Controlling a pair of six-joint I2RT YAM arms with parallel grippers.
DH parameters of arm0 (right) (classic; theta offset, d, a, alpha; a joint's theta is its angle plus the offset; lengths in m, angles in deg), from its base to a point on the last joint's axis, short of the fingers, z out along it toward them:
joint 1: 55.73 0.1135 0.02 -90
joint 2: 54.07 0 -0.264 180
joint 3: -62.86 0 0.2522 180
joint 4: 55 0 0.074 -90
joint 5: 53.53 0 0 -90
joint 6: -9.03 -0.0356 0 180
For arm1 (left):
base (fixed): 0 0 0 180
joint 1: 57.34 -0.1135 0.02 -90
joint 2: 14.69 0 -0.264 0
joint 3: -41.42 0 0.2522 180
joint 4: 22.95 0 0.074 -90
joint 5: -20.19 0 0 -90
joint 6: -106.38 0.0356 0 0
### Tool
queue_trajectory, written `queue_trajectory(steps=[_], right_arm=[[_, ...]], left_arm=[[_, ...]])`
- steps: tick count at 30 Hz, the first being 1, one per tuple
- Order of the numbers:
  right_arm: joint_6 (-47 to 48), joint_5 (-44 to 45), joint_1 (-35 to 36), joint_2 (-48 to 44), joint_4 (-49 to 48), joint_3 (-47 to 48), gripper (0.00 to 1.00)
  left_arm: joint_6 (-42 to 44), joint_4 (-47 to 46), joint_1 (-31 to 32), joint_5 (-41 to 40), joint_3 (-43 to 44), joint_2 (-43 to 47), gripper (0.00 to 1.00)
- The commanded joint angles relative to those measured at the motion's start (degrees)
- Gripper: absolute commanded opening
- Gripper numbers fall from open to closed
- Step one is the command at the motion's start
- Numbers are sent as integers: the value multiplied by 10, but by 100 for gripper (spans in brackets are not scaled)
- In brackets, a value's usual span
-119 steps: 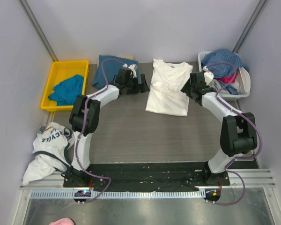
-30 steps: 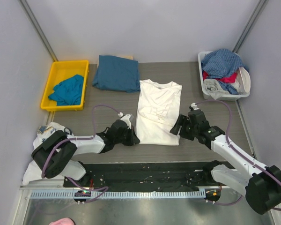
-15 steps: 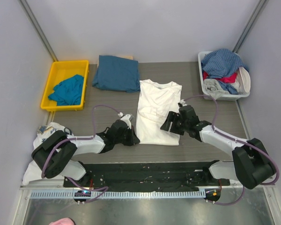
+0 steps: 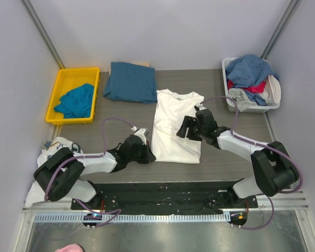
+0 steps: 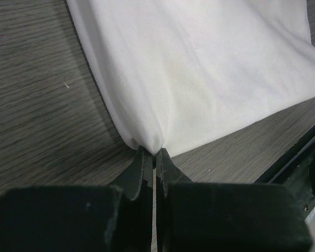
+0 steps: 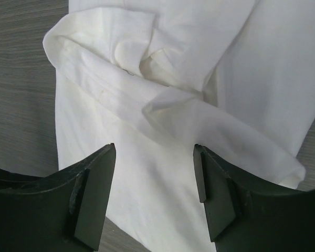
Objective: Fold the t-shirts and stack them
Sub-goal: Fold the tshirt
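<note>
A white t-shirt lies folded lengthwise on the table, collar at the far end. My left gripper is shut on its near left hem corner. My right gripper is open and hovers over the shirt's right side, above a folded sleeve; nothing is between its fingers. A dark blue t-shirt lies folded at the back, left of the white one. No black chest marks show on the white shirt.
A yellow bin with a teal garment stands at the back left. A white basket of mixed clothes stands at the back right. A crumpled white printed garment lies at the near left. Grey walls enclose the table.
My right gripper has moved up and left over the right side of the white shirt. The left gripper has stayed on the hem corner.
</note>
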Motion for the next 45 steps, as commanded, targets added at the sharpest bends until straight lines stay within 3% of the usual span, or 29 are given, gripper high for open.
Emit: queue_trajectory(steps=[1, 10, 16, 19, 24, 27, 31, 35, 39, 45], right_arm=[[22, 22, 3, 23, -21, 31, 69], [58, 63, 1, 67, -21, 64, 69], [92, 155, -9, 93, -21, 117, 69], [96, 197, -9, 88, -19, 146, 69], [72, 191, -9, 41, 53, 160, 69], [29, 185, -9, -15, 105, 120, 69], [-33, 154, -4, -132, 112, -27, 68], [-73, 163, 10, -255, 162, -100, 68], [-97, 151, 11, -323, 185, -135, 68], [-124, 123, 13, -345, 204, -168, 67]], left_arm=[[11, 84, 2, -29, -22, 2, 0], [10, 92, 2, -35, -21, 7, 0], [12, 94, 2, -36, -20, 8, 0], [12, 94, 2, -36, -21, 9, 0], [15, 95, 2, -36, -15, 7, 0], [17, 95, 2, -36, -9, 5, 0], [20, 92, 2, -35, 2, -3, 0], [21, 85, 2, -26, 6, -15, 0], [23, 81, 2, -21, 6, -24, 0], [22, 83, 2, -21, 4, -19, 0]])
